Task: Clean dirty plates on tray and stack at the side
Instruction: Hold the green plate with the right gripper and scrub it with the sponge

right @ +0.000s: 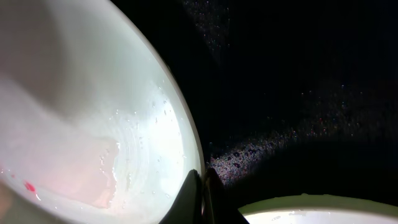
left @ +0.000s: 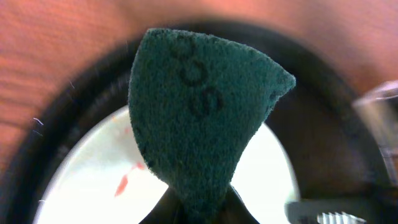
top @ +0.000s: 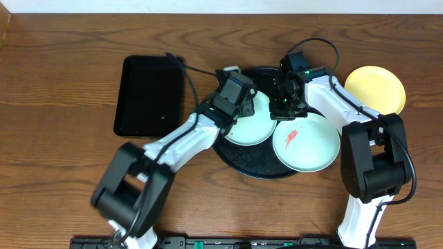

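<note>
I see the round black tray (top: pixel 256 164) mid-table, carrying two plates side by side: the left mint plate (top: pixel 246 130) and the right mint plate (top: pixel 311 149), which is smeared red. The yellow plate (top: pixel 374 88) lies off the tray on the wood to the right. My left gripper (top: pixel 235 93) clamps a green scouring pad (left: pixel 199 106) over the left mint plate; my right gripper (right: pixel 202 186) has its jaws pinched tight on that plate's rim

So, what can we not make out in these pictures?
Left claw: left wrist view, fingers mostly hidden behind the green pad.
Left mint plate: overhead, partly under the left claw.
</note>
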Robot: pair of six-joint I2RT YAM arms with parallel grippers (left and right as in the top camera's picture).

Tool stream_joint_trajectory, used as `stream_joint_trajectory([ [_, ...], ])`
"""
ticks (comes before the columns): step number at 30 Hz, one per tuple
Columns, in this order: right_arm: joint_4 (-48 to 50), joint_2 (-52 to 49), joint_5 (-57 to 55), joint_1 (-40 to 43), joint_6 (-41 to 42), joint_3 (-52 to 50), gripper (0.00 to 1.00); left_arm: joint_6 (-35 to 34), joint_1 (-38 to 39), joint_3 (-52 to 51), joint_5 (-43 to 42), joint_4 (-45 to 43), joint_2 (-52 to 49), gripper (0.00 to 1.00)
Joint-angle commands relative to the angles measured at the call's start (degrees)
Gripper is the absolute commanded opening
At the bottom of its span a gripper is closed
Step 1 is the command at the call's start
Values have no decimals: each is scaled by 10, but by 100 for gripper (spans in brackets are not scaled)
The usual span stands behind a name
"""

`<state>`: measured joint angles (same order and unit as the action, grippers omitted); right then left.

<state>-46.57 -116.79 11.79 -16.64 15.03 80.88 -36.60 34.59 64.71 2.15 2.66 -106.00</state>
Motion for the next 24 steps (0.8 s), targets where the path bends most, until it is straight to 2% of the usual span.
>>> stream_joint_trajectory([
  [1,-4,-5,-13,-1,-5,-1,1,-53,-2,-3,-17,-13,-44,12],
  [8,-5,-5,-13,-1,-5,-1,1,-35,-8,-3,-7,-10,-101,12],
  [11,-6,-5,-13,-1,-5,-1,1,-22,-17,-3,62,25,-104,12],
  [15,-6,-5,-13,-1,-5,-1,1,35,-32,-3,142,67,-104,12],
  [24,-9,-5,-13,-1,-5,-1,1,65,-48,-3,178,123,-77,11],
])
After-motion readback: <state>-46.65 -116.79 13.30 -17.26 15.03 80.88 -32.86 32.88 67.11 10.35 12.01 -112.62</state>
